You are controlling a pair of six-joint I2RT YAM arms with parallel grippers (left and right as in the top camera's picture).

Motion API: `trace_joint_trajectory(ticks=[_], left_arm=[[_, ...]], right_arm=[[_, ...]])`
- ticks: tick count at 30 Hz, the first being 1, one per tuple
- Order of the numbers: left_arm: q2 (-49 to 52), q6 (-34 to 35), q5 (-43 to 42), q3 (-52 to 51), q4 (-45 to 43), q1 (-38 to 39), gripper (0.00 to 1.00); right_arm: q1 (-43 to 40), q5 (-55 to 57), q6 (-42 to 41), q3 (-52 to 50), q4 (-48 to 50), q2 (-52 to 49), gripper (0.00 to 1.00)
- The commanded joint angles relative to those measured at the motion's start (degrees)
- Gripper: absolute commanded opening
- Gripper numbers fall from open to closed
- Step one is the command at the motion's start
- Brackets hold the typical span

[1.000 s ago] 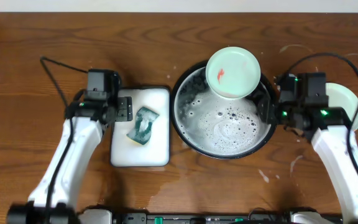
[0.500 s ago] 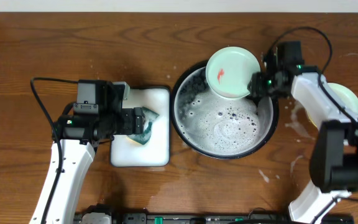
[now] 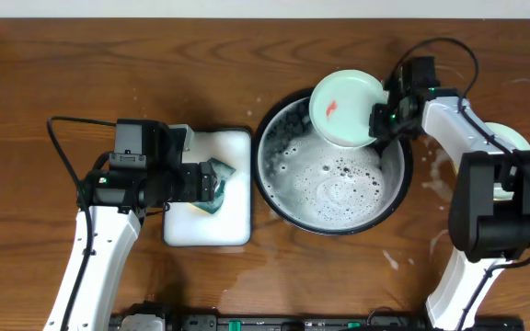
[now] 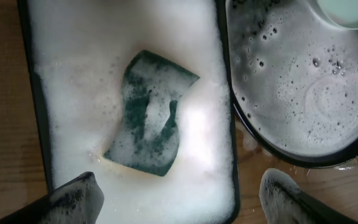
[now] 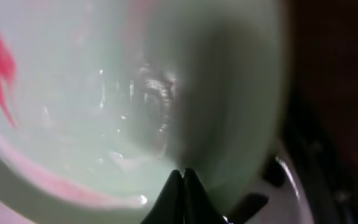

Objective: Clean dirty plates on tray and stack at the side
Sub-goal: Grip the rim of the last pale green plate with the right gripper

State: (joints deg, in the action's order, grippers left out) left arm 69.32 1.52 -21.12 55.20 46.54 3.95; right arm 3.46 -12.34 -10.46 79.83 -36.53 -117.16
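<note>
Right hand (image 3: pixel 380 121) is closed on nothing, its fingertips over the right side of the mint plate (image 3: pixel 343 110). In the wrist view both shut fingertips show in front of the plate, so I read that as no grip on it yet. The plate is tilted at the far edge of the black tray (image 3: pixel 258 170), partly over the soapy water. Its red smear (image 3: pixel 332 108) is not yet washed. A second pale plate (image 3: pixel 520 140) sits on the worktop (image 3: pixel 63 74) to the far right, partly hidden by the arm.

Left hand (image 4: pixel 176 196) is spread wide open with nothing in it. It hovers over the green sponge (image 4: pixel 148 115), which lies in foam in the white sponge tray (image 3: pixel 233 221).

My read of the step is to pick up the sponge, then scrub the plate once the right hand holds it.

To do it well:
- I'd drop the left hand straight down. The sponge sits off-centre between the fingers, nearer the left one, so I'd nudge across first.
- The sponge lies skewed and looks soft and soaked, so I'd close across its narrow side and go deep enough not to slip off.
- I'd keep the plate over the tray so drips land in the water.
- The right hand has yet to grip the plate, so I'd take hold of it first, then scrub lightly and push towards the held edge. Otherwise I judge the plate could twist out.
- The smear is near the plate's centre, so I'd aim there.
</note>
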Motion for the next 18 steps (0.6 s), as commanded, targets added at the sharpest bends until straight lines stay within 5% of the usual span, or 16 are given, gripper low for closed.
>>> trace_joint_trajectory(ticks=[1,5,18], left_arm=[[-0.1,0.3,-0.7,0.5,0.4,0.0,0.86],[-0.1,0.3,-0.8,0.5,0.5,0.0,0.86],[-0.1,0.3,-0.7,0.5,0.6,0.0,0.86]], right_arm=[[0.4,0.5,-0.2,1.0,-1.6,0.0,0.03],[0.4,0.5,0.4,1.0,-4.5,1.5,0.15],[7.1,0.2,7.0,0.8,-25.4,7.2,0.18]])
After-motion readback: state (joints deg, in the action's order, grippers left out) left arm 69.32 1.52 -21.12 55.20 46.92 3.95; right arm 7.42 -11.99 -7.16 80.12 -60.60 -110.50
